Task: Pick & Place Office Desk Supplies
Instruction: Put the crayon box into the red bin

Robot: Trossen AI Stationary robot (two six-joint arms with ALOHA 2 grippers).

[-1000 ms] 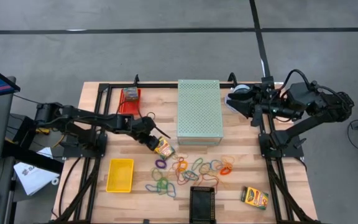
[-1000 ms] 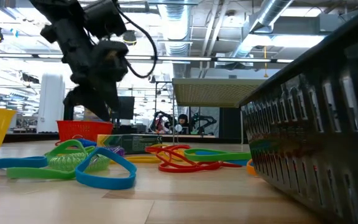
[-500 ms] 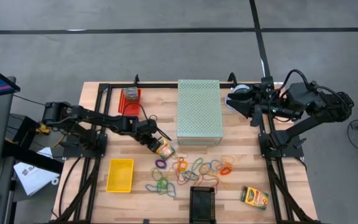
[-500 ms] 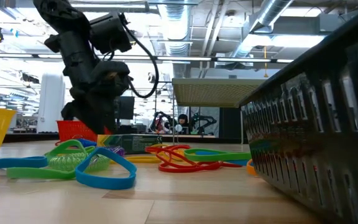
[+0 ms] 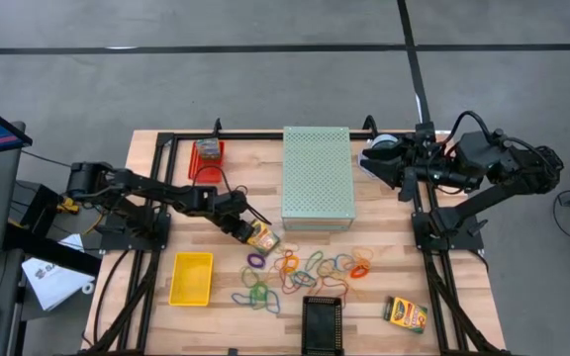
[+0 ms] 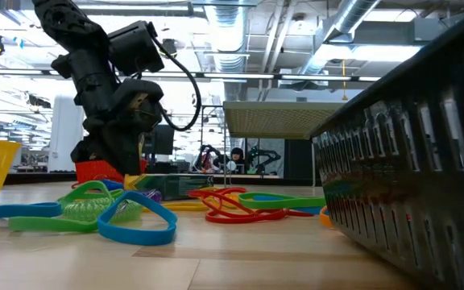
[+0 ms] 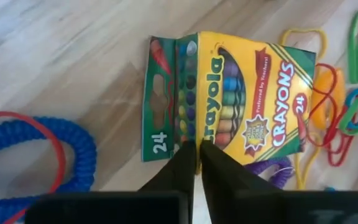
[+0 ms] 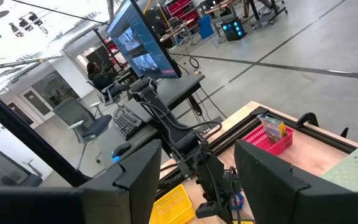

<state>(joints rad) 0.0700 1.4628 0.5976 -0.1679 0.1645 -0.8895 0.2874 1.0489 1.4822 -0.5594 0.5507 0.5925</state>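
Observation:
A yellow-and-green crayon box [image 7: 247, 93] lies flat on the wooden table, left of a scatter of coloured rubber bands [image 5: 310, 265]. My left gripper [image 7: 195, 155] is shut, slanting down, with its tips at that box [image 5: 261, 236]. A second crayon box [image 5: 405, 313] lies flat near the front right. My right gripper [image 8: 197, 180] is open and raised at the far right of the table [image 5: 376, 158], with nothing between its fingers. My left gripper's shut fingertips [image 7: 185, 158] meet the crayon box at one long edge, where the green flap end joins the yellow face [image 7: 188, 134]. They come slanting down from the table's left. The box lies flat on the table. The box's cardboard edge sits between the fingers.
A pale green perforated box [image 5: 317, 176] stands at the back centre, and a red bin [image 5: 206, 158] at the back left. A yellow bin [image 5: 191, 278] and a black bin [image 5: 323, 324] sit near the front. A blue coil [image 7: 42, 146] lies beside the crayon box.
My left gripper has come down onto the crayon box left of the rubber bands, and its fingers have shut. The box lies where it was.

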